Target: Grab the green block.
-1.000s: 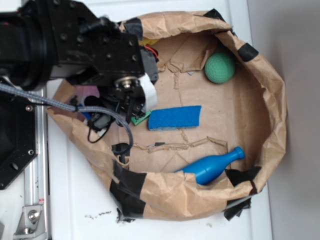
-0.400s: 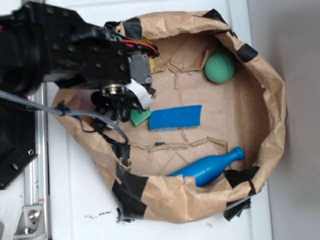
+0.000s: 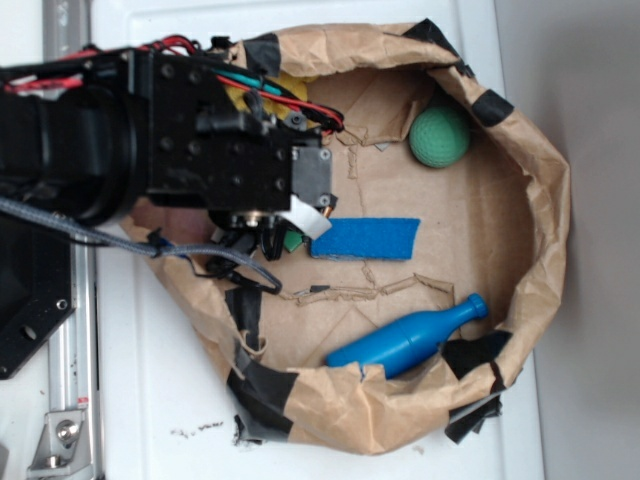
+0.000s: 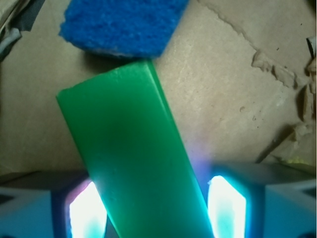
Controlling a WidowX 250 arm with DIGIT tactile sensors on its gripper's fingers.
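Observation:
The green block (image 4: 133, 158) is a flat smooth slab that fills the wrist view, lying slantwise between my two lit fingers. My gripper (image 4: 157, 208) is shut on it, the left finger against one face and the right finger meeting its lower edge. From the exterior view only a small green corner of the block (image 3: 291, 241) shows under the black wrist, where the gripper (image 3: 265, 235) points down onto the brown paper floor. The block's far end sits just short of the blue sponge (image 4: 124, 25).
Everything lies inside a crumpled brown paper bag (image 3: 545, 200) with raised taped walls. The blue sponge (image 3: 365, 238) is right of the gripper. A round green ball (image 3: 440, 135) rests at the back right. A blue bowling pin (image 3: 405, 338) lies along the front wall.
The arm has swung right and lower over the bag. The blue sponge has shifted a little to the right, the bag's front wall has sagged, and more of the pin's left end shows.

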